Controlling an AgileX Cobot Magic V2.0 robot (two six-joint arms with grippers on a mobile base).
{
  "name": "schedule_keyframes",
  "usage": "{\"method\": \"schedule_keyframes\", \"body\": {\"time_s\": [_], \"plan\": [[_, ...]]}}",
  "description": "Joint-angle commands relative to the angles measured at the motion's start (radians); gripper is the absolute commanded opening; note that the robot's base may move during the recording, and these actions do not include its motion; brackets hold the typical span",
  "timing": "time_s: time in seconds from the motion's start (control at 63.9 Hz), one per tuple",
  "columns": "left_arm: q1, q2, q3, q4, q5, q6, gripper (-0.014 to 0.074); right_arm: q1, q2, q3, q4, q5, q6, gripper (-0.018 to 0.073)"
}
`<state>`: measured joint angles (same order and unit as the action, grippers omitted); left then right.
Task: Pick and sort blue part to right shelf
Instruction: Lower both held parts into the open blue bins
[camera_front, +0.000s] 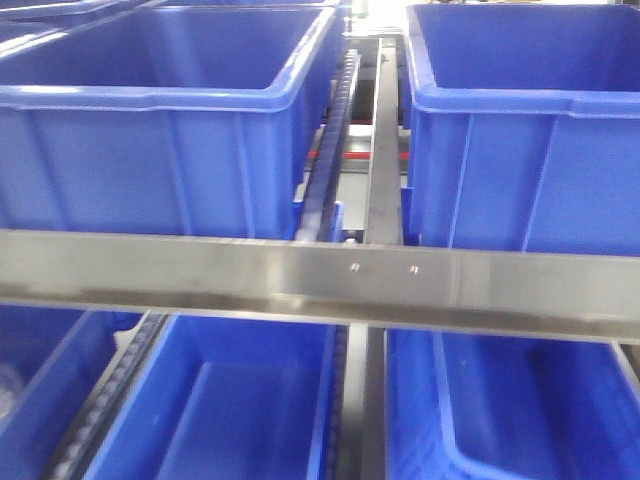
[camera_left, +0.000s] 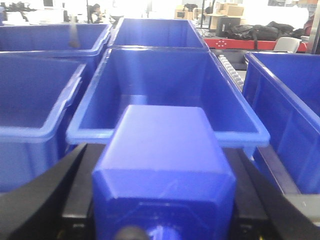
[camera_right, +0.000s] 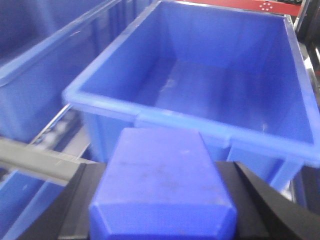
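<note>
- Left claw (camera_left: 160, 172) spread to the width of the blue part (camera_left: 162, 145), clenched on both its sides; part juts forward toward a bin (camera_left: 165, 134).
- Right claw (camera_right: 160, 192) grips a blue block (camera_right: 161, 175) the same way.

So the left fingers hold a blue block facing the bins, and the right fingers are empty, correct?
No. The right fingers are not empty: they also clamp a blue block, seen in the right wrist view. The left fingers do hold the other blue block facing the bins.
</note>
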<state>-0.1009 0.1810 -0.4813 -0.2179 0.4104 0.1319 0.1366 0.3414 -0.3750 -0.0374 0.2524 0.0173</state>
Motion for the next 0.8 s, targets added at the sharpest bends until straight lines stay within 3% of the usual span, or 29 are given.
{"method": "schedule_keyframes", "body": {"time_s": [0.0, 0.783], "plan": [[-0.001, 0.014, -0.029, -0.015, -0.084, 0.001, 0.0405, -0.004, 0.007, -0.032, -0.008, -0.093, -0.005, 0.0413], [-0.001, 0.014, -0.029, -0.015, -0.084, 0.001, 0.0405, -0.004, 0.007, -0.032, -0.008, -0.093, -0.005, 0.0413]]}}
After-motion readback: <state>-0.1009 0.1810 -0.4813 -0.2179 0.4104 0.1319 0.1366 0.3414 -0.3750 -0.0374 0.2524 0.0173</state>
